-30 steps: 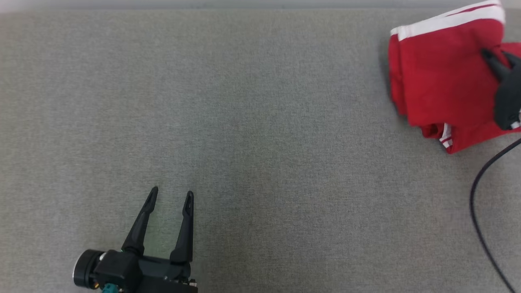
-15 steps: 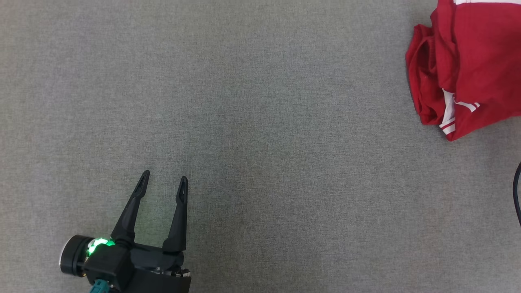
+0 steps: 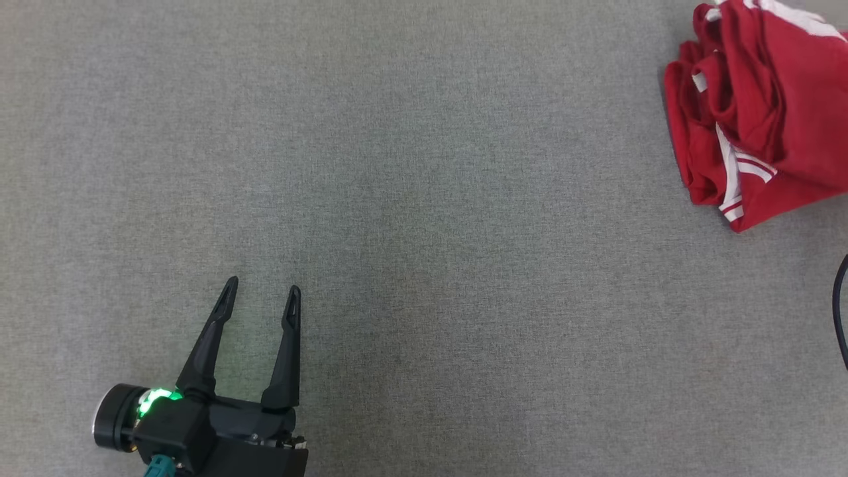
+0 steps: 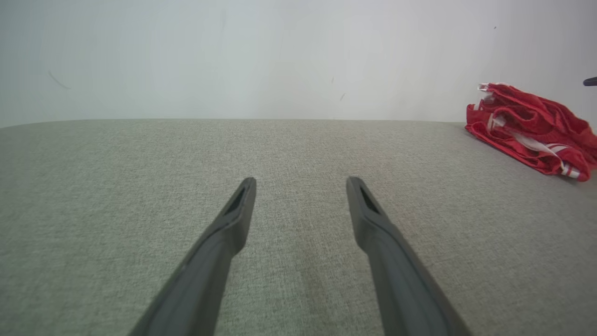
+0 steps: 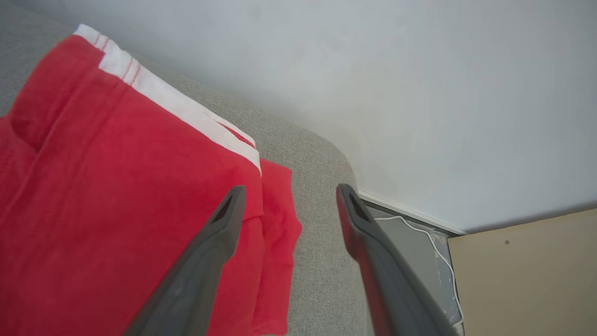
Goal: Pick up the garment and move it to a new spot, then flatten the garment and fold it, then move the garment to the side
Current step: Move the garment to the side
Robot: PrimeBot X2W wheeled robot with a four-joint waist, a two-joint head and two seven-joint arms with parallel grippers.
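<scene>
Position of work: the garment (image 3: 748, 112), red with white trim, is found at 2 o'clock in the head view, at the far edge of the grey surface (image 3: 424, 199). It lies in loose, rumpled layers and is not squarely stacked. In the left wrist view the garment (image 4: 527, 121) is seen low on the surface at 2 o'clock, well apart from that arm.

Left gripper (image 3: 262, 286): located at 7 o'clock in the head view, jaws spread, nothing between them, bare surface beneath.

Right gripper (image 5: 290, 188): jaws spread, nothing pinched. One finger is seen over the garment's (image 5: 116, 196) red cloth near its white band, the other over bare surface beside the garment's edge. Whether that finger touches the cloth cannot be told.

Step in hand: judged to be the setting-aside of the garment, with the release made and the withdrawal of the right arm due.

Recommendations: the right gripper is best drawn back along the line of its own fingers, jaws held wide, so that no layer is caught and pulled open. Sideways sweeping across the cloth is to be avoided, the pile being loose. A black cable (image 3: 840, 311) at 3 o'clock is to be kept clear of the arm's path. The left gripper need not be moved
</scene>
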